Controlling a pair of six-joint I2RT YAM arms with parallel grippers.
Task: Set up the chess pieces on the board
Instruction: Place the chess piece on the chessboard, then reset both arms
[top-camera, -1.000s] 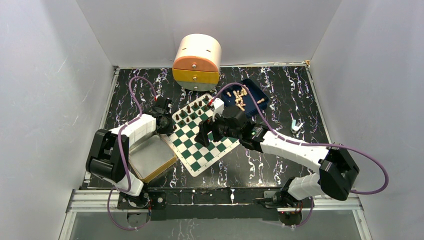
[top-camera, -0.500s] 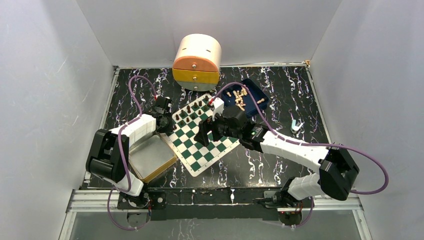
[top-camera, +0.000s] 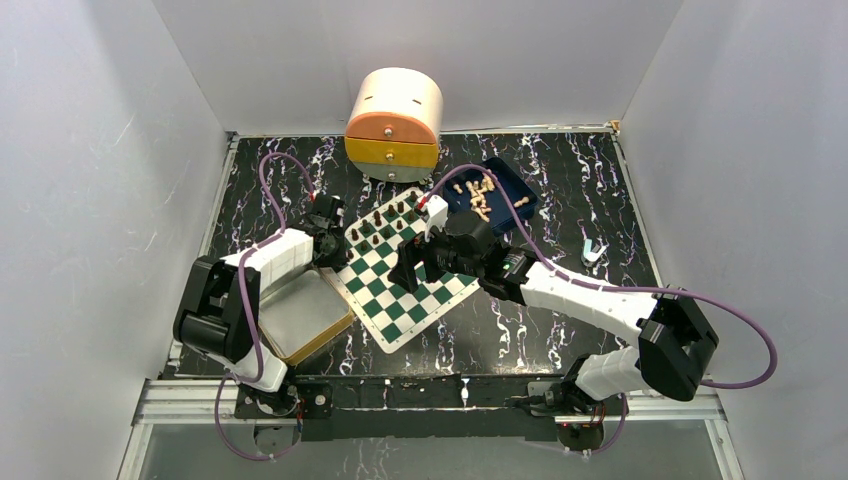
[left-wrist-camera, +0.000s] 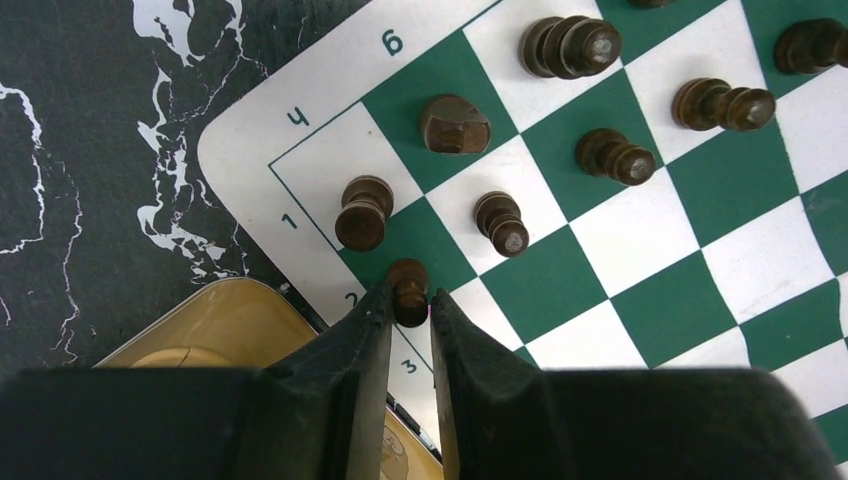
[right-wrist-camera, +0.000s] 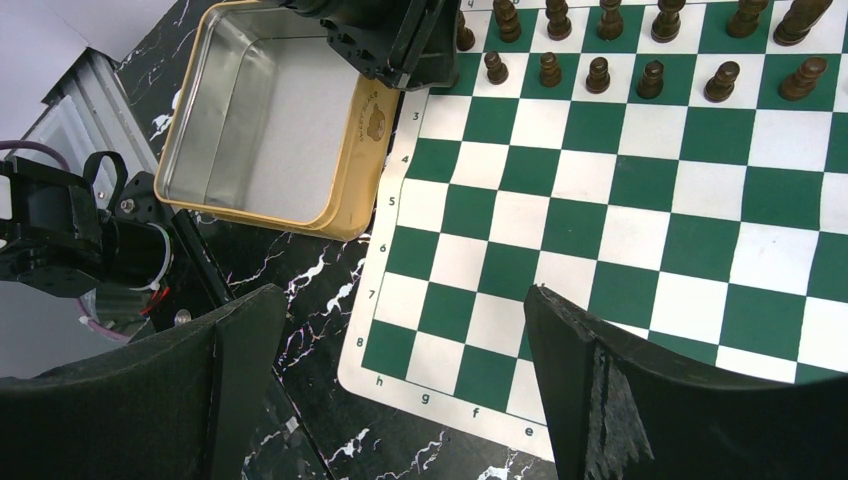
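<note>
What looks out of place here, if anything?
The board lies turned diagonal to the table, not square with it. The dark chess pieces on it stand upright in rows; nothing looks toppled, spilled or damaged.

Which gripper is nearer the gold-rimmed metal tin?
Left. The left gripper sits at the corner of the board, just beside the rim of the tin, pinching a dark pawn. The right gripper hovers open over the middle of the board, farther from the tin.

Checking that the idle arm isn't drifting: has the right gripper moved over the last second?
No. The right gripper hangs over the same middle squares of the board, no nearer to or farther from the blue tray.
</note>
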